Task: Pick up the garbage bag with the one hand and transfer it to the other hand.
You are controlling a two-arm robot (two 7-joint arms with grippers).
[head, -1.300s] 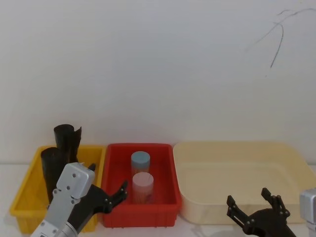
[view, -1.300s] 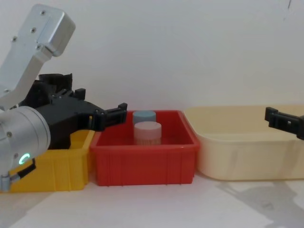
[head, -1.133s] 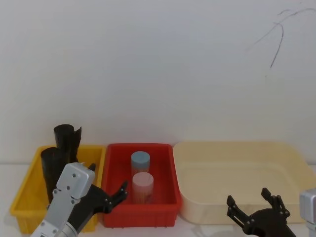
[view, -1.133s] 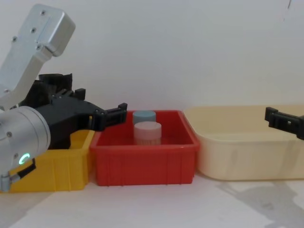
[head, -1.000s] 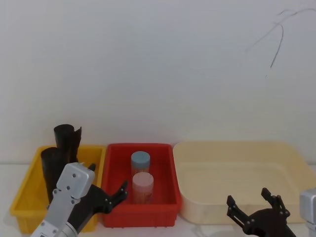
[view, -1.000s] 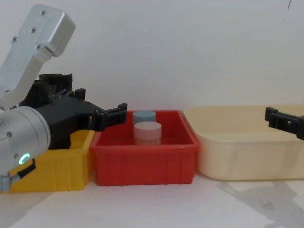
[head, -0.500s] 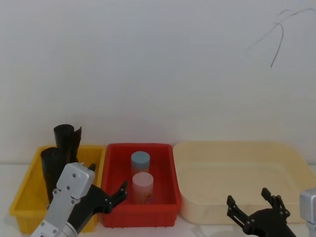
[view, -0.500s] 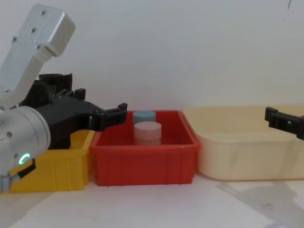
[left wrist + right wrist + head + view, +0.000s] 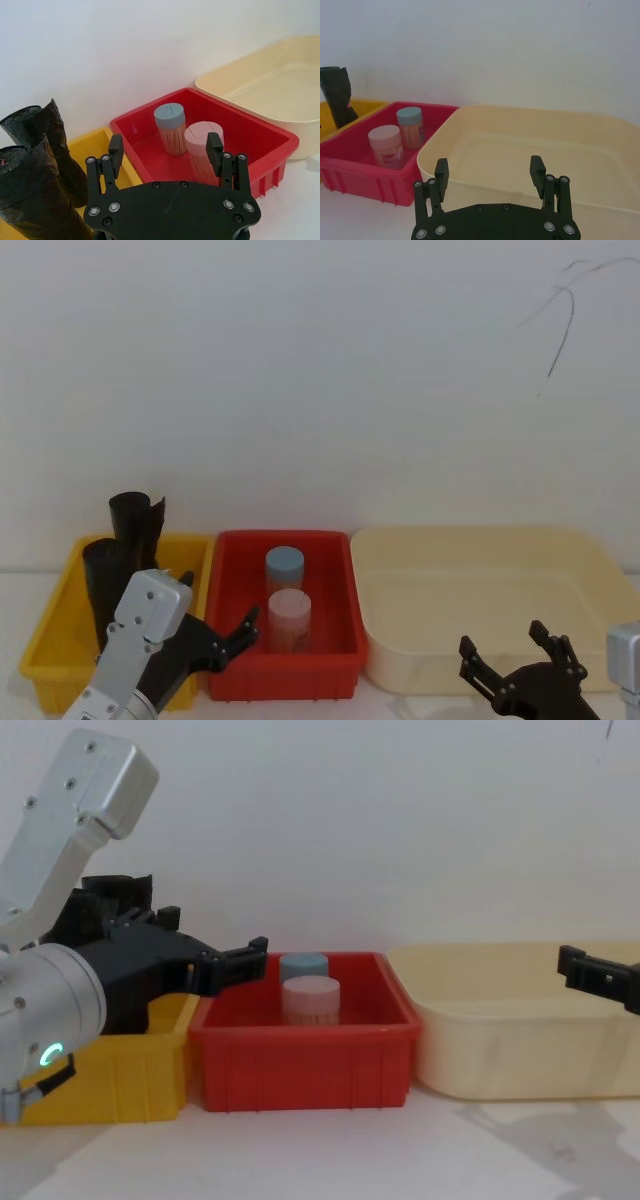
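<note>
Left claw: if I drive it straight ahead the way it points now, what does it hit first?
Probably the pink-capped jar in the red bin. The open left claw points into that bin, and the jar stands nearest ahead, with the blue-capped jar behind it. Depth is uncertain.

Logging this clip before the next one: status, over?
Left gripper open, low at the front of yellow bin and red bin. Right gripper open, before cream tub. Garbage bag upright in yellow bin, ungrasped. Flared black roll close behind it.
</note>
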